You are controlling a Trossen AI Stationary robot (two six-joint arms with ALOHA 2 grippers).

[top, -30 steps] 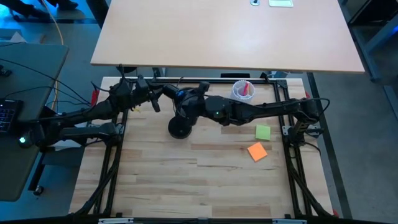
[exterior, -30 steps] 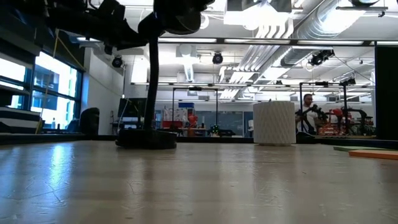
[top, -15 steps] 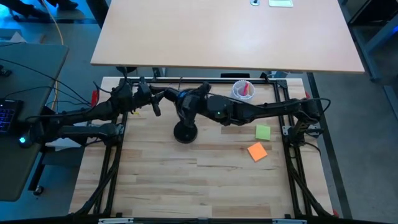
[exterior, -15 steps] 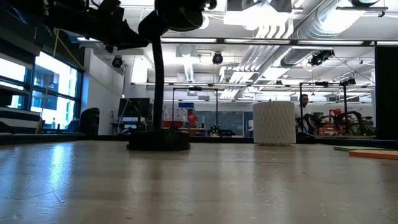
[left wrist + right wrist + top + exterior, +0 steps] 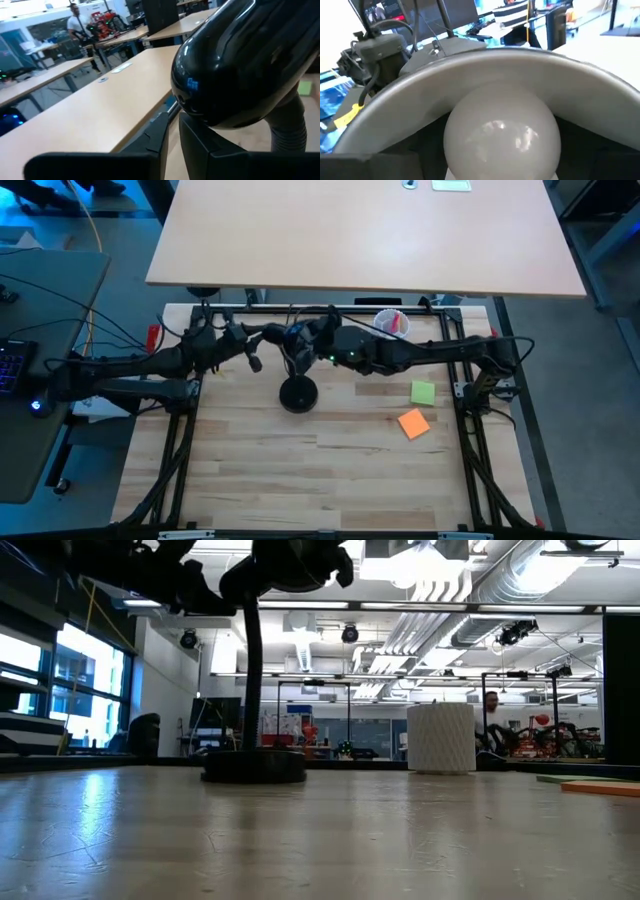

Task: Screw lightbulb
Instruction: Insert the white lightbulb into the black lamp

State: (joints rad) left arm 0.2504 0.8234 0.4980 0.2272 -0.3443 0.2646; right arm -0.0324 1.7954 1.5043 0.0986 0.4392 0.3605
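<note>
From above, the black desk lamp's round base (image 5: 298, 394) stands on the pale wooden table (image 5: 330, 470), near its far edge. The right claw (image 5: 303, 340) is at the lamp's head above the base, and the left claw (image 5: 254, 356) is just beside it. A white ribbed cup (image 5: 390, 324) holding a red item stands in the far corner on the right arm's side. A green sticky note (image 5: 423, 392) and an orange sticky note (image 5: 413, 423) lie apart from the lamp.

From table height, the lamp's curved black stem (image 5: 252, 670) rises from the base to the dark head among the arms. A person (image 5: 490, 710) shows in the room behind.

In the left wrist view, the glossy black lamp shade (image 5: 245, 65) fills the space just ahead. The left claw is almost shut.

In the right wrist view, the small white rounded lightbulb (image 5: 502, 135) sits inside the shade's grey inner rim (image 5: 520, 65). The right claw is spread wide and faces the bulb.
</note>
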